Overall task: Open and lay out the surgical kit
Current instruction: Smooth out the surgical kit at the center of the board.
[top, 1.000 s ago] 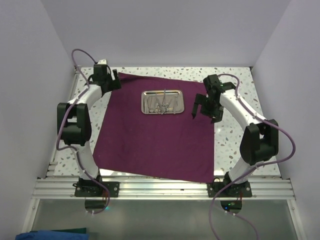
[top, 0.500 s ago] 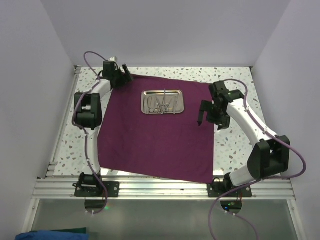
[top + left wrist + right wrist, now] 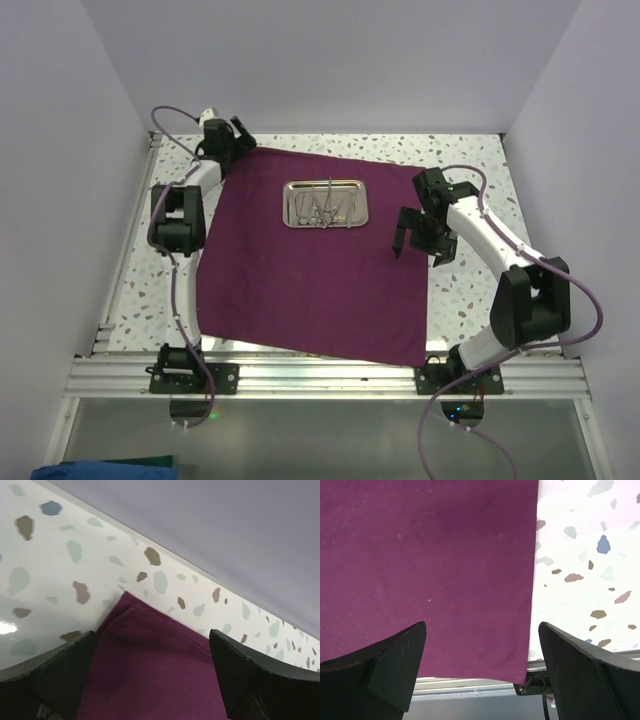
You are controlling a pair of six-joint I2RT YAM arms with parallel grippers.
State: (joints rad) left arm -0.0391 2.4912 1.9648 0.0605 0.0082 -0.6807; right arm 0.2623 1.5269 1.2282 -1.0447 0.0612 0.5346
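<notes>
Left tool (image 3: 238, 134) farther back, astride cloth corner (image 3: 131, 614)

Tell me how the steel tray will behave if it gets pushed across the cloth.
The steel tray looks rigid and shallow, so it would probably slide flat rather than tip. It sits on the loose cloth, which may bunch and drag along. The thin instruments lying inside would likely shift or rattle.

Flat cloth (image 3: 300, 285) open to reach, tray (image 3: 325, 204) mid-far, walls (image 3: 60, 200) flanking
</notes>
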